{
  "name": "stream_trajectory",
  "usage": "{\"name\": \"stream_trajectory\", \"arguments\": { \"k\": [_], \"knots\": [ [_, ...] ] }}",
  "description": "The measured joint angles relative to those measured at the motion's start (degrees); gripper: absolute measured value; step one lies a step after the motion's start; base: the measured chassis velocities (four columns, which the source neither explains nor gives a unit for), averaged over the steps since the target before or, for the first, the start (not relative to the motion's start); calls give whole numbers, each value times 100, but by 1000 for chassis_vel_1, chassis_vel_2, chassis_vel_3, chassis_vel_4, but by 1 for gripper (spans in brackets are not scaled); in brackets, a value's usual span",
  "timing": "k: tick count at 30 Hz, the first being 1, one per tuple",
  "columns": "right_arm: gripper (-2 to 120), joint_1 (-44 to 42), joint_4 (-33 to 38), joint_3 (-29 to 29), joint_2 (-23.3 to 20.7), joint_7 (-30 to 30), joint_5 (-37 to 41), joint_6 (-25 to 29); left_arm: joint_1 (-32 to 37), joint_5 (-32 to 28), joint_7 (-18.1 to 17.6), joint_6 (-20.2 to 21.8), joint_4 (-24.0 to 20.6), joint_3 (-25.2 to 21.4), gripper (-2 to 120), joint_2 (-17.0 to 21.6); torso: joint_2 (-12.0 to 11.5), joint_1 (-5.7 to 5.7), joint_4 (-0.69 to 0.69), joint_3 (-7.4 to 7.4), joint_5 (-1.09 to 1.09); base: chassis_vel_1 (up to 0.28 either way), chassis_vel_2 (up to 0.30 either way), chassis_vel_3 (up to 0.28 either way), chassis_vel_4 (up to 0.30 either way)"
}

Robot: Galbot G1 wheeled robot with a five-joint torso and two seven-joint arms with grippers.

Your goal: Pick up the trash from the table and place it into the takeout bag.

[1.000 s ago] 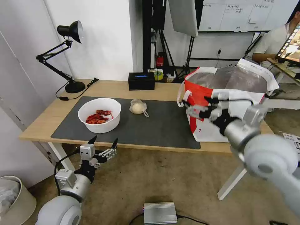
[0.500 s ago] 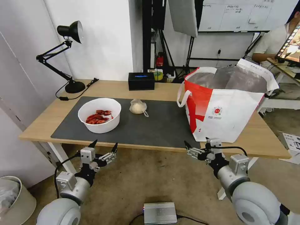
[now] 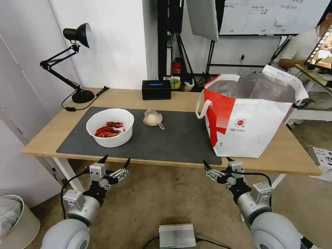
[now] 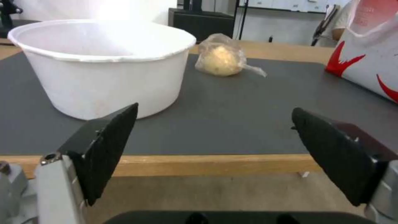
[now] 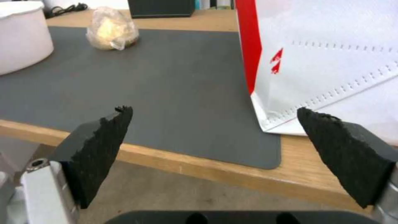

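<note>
Trash waits on the table: white bowl (red shells inside), little bag. Left gripper and right gripper hang below, fingers apart.

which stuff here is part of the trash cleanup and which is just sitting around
Part of the job:
- white bowl of red shells, on the mat
- small clear bag of beige stuff, beside the bowl
- takeout bag, standing open at the table's right end
- left gripper and right gripper, both open, low before the table edge

Just lying about:
- black box
- desk lamp
- grey mat
</note>
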Motion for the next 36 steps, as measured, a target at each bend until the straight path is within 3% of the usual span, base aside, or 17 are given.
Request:
{"name": "stream_trajectory", "arguments": {
  "k": [20,29,36],
  "knots": [
    [100,292,-204,-66,85,-117,182,64,-39,-10,-2,-15,18,29,100,26,0,0,-1,0,0,0,0,0,0],
    [100,1300,-410,-305,160,-685,702,-28,-346,-73,-18,10,202,401,100,222,0,0,-3,0,0,0,0,0,0],
    [100,2661,-1016,-854,220,-1088,1147,-204,-305,-8,-55,49,160,446,100,199,0,0,0,0,-1,0,0,0,0]
  ]
}}
